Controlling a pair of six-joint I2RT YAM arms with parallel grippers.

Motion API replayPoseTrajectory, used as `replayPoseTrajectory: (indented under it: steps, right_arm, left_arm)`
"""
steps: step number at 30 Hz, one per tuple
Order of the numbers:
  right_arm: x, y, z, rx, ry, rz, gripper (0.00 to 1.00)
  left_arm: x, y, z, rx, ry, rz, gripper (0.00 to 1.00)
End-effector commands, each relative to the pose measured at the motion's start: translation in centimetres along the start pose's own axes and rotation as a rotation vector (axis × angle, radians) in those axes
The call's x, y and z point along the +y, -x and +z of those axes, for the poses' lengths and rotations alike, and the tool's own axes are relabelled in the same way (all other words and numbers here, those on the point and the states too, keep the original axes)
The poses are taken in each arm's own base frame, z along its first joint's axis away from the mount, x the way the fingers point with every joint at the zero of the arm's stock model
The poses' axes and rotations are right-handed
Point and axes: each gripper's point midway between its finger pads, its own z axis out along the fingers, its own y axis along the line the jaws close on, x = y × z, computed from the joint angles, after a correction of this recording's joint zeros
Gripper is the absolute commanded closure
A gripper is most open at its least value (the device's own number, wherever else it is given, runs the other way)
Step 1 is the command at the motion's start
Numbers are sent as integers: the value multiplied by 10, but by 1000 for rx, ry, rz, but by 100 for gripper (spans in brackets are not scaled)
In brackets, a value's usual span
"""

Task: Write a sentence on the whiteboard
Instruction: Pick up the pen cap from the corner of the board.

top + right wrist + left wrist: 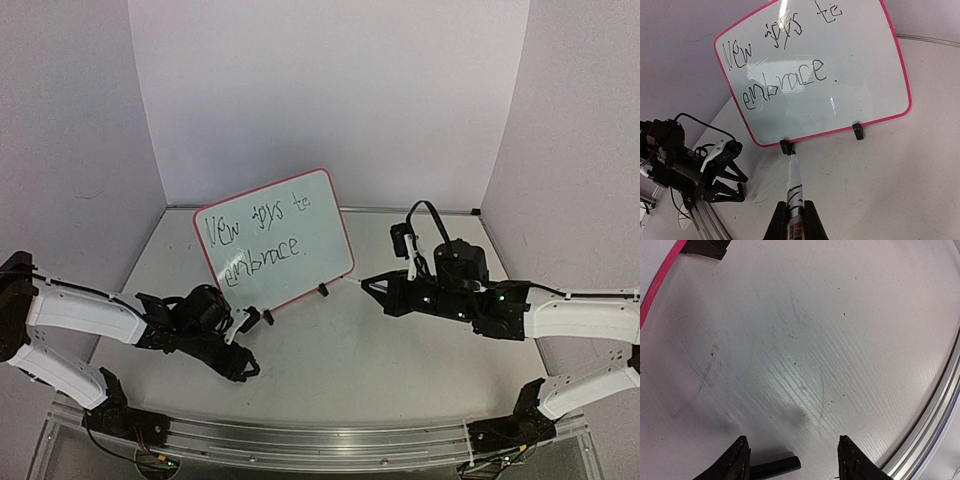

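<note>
Centrally, one board [275,240] faces the frame's bottom, long axis rising rightward, sentence [258,232] in two lines; right gripper [796,215] pinches one marker [794,177]; left gripper [792,446] spread.

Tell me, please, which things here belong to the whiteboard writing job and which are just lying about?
Job: whiteboard; sentence on it; marker, clamped in the right gripper.
Lying about: short black tube, perhaps a cap, by the open left gripper; aluminium rail.
</note>
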Motion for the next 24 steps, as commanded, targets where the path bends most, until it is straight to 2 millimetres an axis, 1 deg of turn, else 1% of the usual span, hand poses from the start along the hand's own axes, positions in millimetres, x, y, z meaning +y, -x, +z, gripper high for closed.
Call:
replayPoseTrajectory:
  steps: [1, 6, 9, 11, 14, 17, 24]
  right_arm:
    - [4, 9, -5, -41, 9, -2, 100]
    - [2, 8, -7, -44, 4, -2, 100]
    - [2, 8, -7, -43, 4, -2, 100]
    - [2, 7, -7, -43, 3, -3, 100]
    - [2, 8, -7, -44, 2, -4, 100]
    - [1, 7, -7, -44, 1, -4, 100]
    - [0, 7, -11, -50, -1, -2, 100]
  left_arm:
    - [1, -8, -2, 43, 17, -70, 42]
    - [10, -16, -7, 60, 84, -130, 40]
    - [12, -21, -10, 70, 96, -148, 40]
    - [8, -22, -12, 74, 81, -147, 40]
    - [-5, -24, -11, 77, 20, -130, 40]
    - [-13, -31, -7, 106, -6, -129, 41]
    - [-29, -47, 3, 182, 22, -87, 43]
